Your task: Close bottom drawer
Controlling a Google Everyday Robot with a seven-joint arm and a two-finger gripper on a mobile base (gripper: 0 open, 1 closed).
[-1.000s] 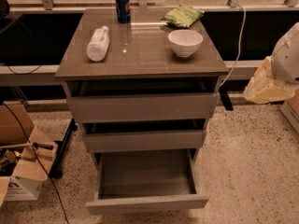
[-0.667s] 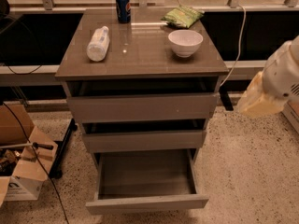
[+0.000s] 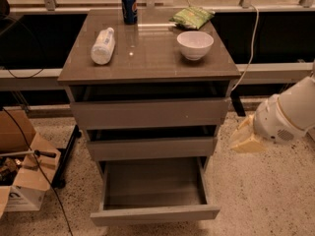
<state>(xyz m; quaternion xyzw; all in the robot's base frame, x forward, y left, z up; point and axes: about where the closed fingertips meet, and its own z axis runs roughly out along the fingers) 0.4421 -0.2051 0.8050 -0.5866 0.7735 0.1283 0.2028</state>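
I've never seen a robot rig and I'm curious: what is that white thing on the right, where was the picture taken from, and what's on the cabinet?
The white shape on the right is the robot's arm. Its pale tip is the tool, the part that grasps. It is beside the cabinet, down at about floor level, and nothing shows in it. The one camera looks down at the cabinet from the front. On top are a plastic bottle on its side, an upright blue can, a green snack bag and a white bowl. The bottom drawer is pulled out and looks empty.
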